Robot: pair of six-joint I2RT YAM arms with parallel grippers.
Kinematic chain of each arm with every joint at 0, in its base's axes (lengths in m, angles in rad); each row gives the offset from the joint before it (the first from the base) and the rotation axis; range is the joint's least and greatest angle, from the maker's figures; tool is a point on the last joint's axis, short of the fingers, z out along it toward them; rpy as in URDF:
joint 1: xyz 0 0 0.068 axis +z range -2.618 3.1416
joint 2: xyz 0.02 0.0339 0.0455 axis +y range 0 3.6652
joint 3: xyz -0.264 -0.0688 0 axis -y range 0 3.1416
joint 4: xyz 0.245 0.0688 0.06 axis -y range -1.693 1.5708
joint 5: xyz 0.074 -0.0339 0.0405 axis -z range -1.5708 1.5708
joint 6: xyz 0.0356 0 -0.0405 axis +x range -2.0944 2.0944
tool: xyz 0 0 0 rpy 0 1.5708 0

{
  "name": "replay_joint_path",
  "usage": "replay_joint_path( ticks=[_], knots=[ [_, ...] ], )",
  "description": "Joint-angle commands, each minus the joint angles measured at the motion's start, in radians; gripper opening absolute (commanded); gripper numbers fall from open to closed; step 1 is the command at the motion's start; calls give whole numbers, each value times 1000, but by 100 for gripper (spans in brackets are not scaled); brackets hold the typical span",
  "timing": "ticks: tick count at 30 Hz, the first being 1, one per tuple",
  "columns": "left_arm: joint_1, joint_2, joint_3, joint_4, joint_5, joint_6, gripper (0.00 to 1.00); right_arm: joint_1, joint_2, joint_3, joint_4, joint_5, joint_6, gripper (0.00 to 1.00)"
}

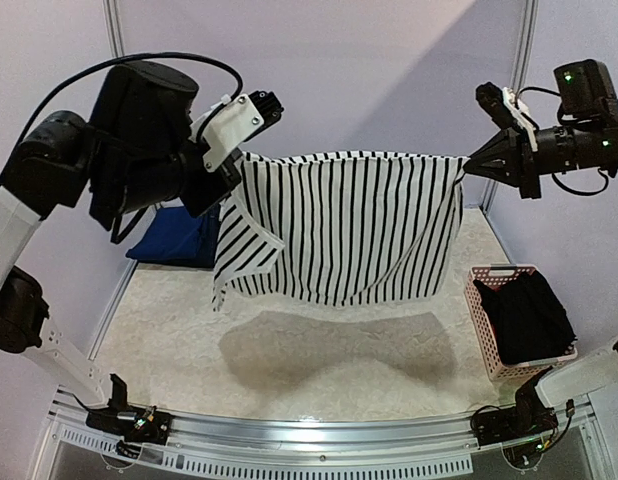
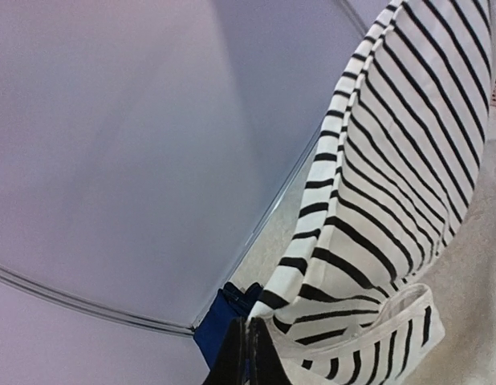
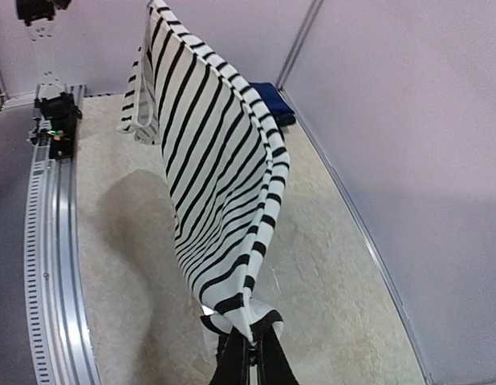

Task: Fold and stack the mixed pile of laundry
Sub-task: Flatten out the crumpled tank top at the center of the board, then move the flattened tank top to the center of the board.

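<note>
The left pincer (image 2: 248, 345) pinches one upper corner of the striped top (image 1: 359, 225), and the right pincer (image 3: 250, 357) pinches the other. The top hangs taut between them, clear of the table (image 1: 319, 370). A navy piece (image 1: 179, 238) lies below the left pincer; a basket (image 1: 479, 310) holding a black garment (image 1: 529, 315) sits below the right pincer.

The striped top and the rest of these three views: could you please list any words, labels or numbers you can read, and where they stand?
None: no text can be read in any view.
The striped tank top shows only stripes, no label or print.
The pink basket and the navy piece bear no visible lettering.
</note>
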Motion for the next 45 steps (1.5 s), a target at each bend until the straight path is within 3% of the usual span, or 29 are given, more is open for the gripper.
replay_joint_path(
  ticks=[1,4,7,10,13,15,18,19,21,24,27,30,36,40,45],
  knots=[
    [-185,-27,41,-59,-186,-16,0,5,-49,23,-122,-204,-57,0],
    [-268,-21,58,-61,-253,-14,0,0,-90,18,-149,-261,-67,0],
    [-241,-22,26,-25,-231,-9,0,-2,-114,-17,-117,-254,-49,0],
    [-85,-38,-61,64,-93,-16,0,-3,-94,-110,-36,-136,-12,0],
    [155,-27,-174,149,125,-68,0,-22,-49,-259,126,-23,47,0],
    [291,30,-266,218,237,-87,0,-69,9,-375,249,15,76,0],
    [468,207,-277,278,317,-139,2,-112,146,-451,486,229,207,0],
    [514,282,-246,280,315,-172,4,-126,221,-426,535,302,243,2],
    [595,446,-121,255,318,-218,12,-156,408,-299,554,352,332,15],
    [668,670,175,134,261,-287,28,-182,702,4,424,361,404,28],
    [668,716,325,27,244,-316,36,-197,846,181,307,351,443,34],
    [642,562,126,73,311,-372,42,-199,782,29,339,300,416,37],
    [600,188,-521,231,523,-544,46,-167,394,-464,310,19,166,40],
    [560,18,-790,292,630,-656,46,-57,204,-699,287,79,20,41],
    [547,-49,-944,275,649,-765,45,106,97,-897,326,196,-62,42]
  ],
)
